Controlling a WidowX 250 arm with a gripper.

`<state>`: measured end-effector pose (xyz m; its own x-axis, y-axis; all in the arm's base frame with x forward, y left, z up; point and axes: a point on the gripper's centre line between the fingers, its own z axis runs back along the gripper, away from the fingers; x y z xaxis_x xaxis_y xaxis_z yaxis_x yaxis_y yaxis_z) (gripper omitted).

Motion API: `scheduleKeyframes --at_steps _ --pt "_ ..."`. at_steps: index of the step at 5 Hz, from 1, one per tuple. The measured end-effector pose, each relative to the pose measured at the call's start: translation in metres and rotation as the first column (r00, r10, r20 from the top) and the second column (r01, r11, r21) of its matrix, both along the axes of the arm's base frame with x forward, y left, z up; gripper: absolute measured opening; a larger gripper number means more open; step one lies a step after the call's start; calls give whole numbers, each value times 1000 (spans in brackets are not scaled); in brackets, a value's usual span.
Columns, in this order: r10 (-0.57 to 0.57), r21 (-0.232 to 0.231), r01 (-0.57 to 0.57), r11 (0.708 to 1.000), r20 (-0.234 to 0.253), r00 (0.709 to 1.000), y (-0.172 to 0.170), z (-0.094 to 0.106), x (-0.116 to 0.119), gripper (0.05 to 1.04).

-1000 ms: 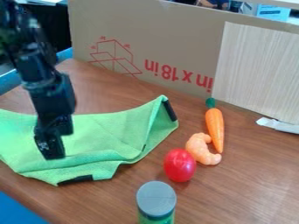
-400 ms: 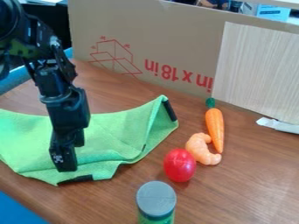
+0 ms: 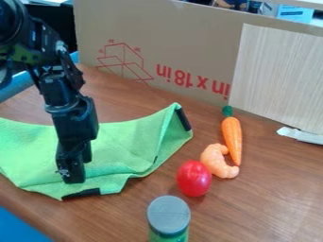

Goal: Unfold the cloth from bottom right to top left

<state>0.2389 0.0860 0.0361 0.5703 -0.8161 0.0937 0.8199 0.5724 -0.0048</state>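
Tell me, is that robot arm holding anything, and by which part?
That can't be told: the gripper is over the green cloth, near the black patch on its lower edge, but whether it pinches any fabric isn't clear.

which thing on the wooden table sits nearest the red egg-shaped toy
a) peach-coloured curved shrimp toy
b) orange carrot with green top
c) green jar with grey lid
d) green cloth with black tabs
a, the peach-coloured curved shrimp toy lies right beside the red egg-shaped toy, nearly touching it
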Motion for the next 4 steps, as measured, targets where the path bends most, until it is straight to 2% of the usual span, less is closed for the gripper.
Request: scheduleKeyframes --at_steps 1,2,3,4 --pt "-14 -10 14 1000 0 1000 -1 0 0 323" --pt "-14 -20 14 1000 -4 1000 -1 -1 -3 146" --pt "-13 -27 12 1000 -5 1000 1 -1 -4 61" --pt "2 -40 -3 999 -9 1000 5 2 -5 53"
